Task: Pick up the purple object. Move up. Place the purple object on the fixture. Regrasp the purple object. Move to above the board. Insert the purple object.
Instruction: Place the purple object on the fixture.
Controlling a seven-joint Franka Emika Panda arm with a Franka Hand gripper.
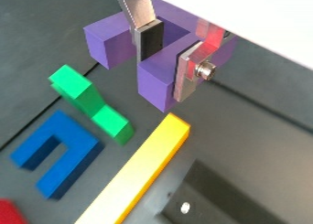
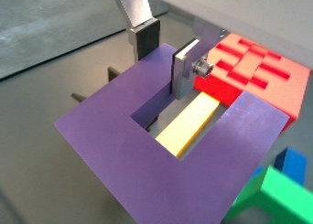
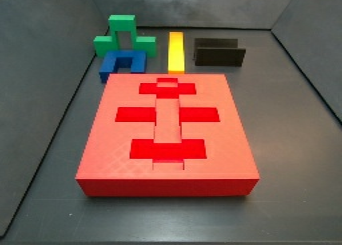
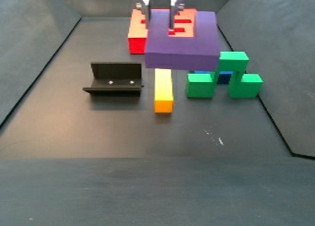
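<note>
My gripper (image 1: 169, 56) is shut on the purple object (image 1: 156, 89), a dark purple U-shaped block. One finger stands inside its slot and the other presses the outside of one prong. In a side view the purple object (image 4: 182, 45) hangs off the floor under the gripper (image 4: 161, 1), in front of the red board (image 4: 136, 27). From the wrist, the purple object (image 2: 123, 145) fills the foreground below the gripper (image 2: 166, 56), with the board (image 2: 259, 70) beyond it. The black fixture (image 4: 113, 80) stands on the floor apart from the block. In another side view the board (image 3: 170, 129) and fixture (image 3: 221, 54) show, but gripper and purple object are out of frame.
A yellow bar (image 4: 163, 89) lies between the fixture and the green block (image 4: 224, 73). A blue U-shaped block (image 3: 123, 64) sits by the green block (image 3: 120, 34) at the board's end. Dark walls enclose the floor.
</note>
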